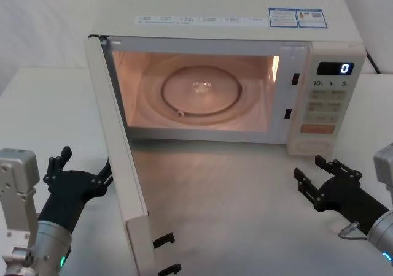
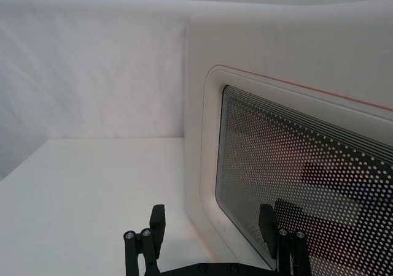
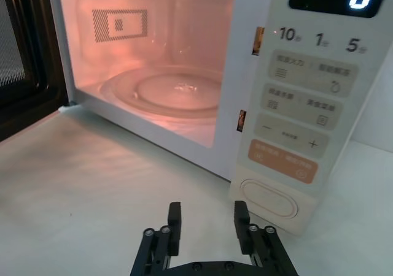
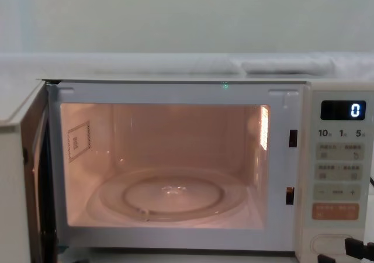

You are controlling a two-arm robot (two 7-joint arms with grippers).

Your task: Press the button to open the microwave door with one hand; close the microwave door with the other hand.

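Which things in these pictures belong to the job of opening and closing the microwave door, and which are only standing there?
Belonging to the job:
- microwave door, swung wide open
- button, below the orange key
- left pincer, open, outside the door
- right pincer, open, in front of the keypad

Only there:
- glass turntable in the lit cavity
- display showing 0
- orange key
- white table

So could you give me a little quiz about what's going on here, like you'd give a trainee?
1. True or false: the microwave door is shut.
2. Which tool is beside the door's outer face: A) left tool B) right tool?
3. What digit does the display show?

Key: 1. False, it stands swung wide open, cavity lit. 2. A; the right tool hangs in front of the keypad, near the button. 3. Zero.
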